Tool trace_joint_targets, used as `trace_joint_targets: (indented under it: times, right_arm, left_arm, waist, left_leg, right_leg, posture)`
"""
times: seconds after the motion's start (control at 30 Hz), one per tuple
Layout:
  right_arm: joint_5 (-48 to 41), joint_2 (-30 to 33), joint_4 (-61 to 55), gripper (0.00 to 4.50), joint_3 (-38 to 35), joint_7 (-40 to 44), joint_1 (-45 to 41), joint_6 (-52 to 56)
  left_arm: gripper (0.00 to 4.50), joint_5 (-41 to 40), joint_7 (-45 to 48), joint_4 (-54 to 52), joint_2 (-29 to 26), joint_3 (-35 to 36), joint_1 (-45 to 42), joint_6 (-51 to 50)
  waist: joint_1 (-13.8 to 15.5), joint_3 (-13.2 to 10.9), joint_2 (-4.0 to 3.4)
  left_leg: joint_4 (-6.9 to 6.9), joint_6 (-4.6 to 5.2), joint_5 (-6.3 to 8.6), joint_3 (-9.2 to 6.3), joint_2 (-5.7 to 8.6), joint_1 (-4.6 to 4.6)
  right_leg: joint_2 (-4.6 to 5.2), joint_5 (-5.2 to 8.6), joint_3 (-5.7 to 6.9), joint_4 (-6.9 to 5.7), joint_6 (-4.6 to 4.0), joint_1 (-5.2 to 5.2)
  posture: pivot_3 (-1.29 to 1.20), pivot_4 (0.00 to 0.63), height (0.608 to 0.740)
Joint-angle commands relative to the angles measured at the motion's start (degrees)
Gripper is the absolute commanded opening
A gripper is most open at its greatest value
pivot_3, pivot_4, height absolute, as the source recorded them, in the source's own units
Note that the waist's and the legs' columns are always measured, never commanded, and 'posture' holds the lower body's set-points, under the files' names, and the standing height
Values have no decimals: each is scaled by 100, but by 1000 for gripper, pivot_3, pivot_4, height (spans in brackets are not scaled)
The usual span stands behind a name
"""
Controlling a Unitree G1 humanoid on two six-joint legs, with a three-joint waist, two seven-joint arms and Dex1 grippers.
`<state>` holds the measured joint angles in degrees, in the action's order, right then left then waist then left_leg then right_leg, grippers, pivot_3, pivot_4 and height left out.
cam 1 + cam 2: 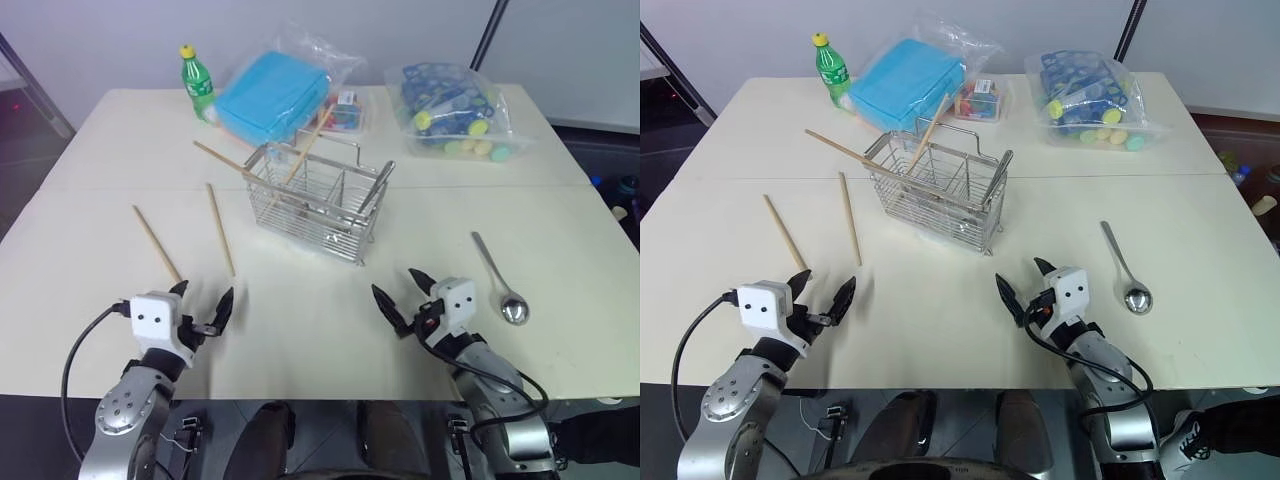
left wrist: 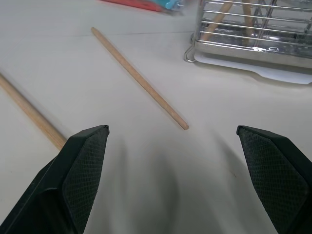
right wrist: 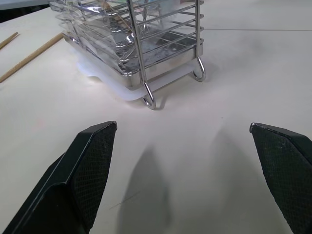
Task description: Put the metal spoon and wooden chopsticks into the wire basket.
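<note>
The wire basket [image 1: 318,200] stands mid-table with two wooden chopsticks leaning in it [image 1: 300,155], one [image 1: 222,158] sticking out to the left. Two more wooden chopsticks lie flat left of the basket [image 1: 220,229] [image 1: 157,243]. The metal spoon [image 1: 499,280] lies on the table at the right. My left gripper [image 1: 204,305] hovers open near the front edge, just short of the loose chopsticks. My right gripper [image 1: 403,295] is open too, left of the spoon and in front of the basket [image 3: 141,48]. Neither holds anything.
Along the back edge stand a green bottle [image 1: 196,82], a bagged blue box [image 1: 272,92], a small colourful packet [image 1: 345,112] and a clear bag of coloured items [image 1: 455,110]. The table's front edge runs close beneath both grippers.
</note>
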<state>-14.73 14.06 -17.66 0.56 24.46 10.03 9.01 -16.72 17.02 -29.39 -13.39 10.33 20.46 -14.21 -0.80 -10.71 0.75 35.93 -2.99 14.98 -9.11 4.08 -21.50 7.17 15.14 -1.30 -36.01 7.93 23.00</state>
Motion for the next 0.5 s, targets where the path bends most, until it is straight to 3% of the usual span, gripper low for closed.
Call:
trace_joint_targets:
  times: [0.03,0.5]
  right_arm:
    - [-57,-9,-271,4500,7,-12,-59,-16]
    - [-76,-4,-255,4500,-12,3,-50,-11]
  left_arm:
    - [4414,-14,0,-124,17,19,93,119]
    - [4414,-50,-41,-195,54,-11,135,102]
  waist:
    - [0,0,0]
    - [-2,0,0]
  left_leg:
    - [0,0,0,0,0,0]
    - [1,0,0,6,0,0]
  right_leg:
    - [0,0,0,0,0,0]
    - [0,0,-5,1,1,0]
  posture:
    - [0,150,740]
    - [0,150,740]
